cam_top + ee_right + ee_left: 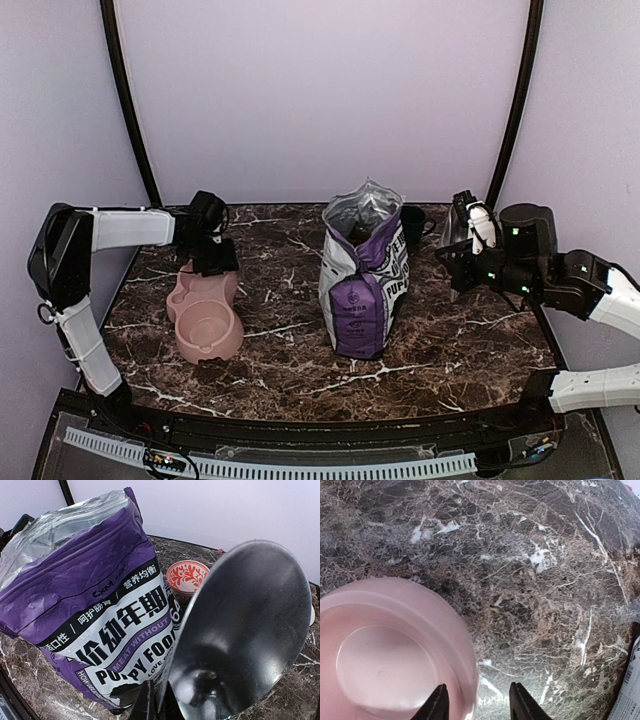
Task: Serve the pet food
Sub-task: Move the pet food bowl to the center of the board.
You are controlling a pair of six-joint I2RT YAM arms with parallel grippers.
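The open purple-and-white bag point(362, 275) stands upright at the table's middle with some brown pet food showing inside its mouth. It fills the left of the right wrist view point(100, 620). The pink double bowl point(205, 315) lies at the left, empty where visible point(395, 645). My left gripper point(212, 262) hovers over the bowl's far end, open point(479, 702), its fingers straddling the rim without touching it. My right gripper point(468, 265), right of the bag, is shut point(159, 705) on the handle of an empty metal scoop point(250, 630), held raised point(462, 222).
A small red-and-white patterned bowl point(186, 576) sits behind the bag. A dark mug point(412, 225) stands at the back, right of the bag's top. The marble table point(450, 340) ends at a black rail along the near edge.
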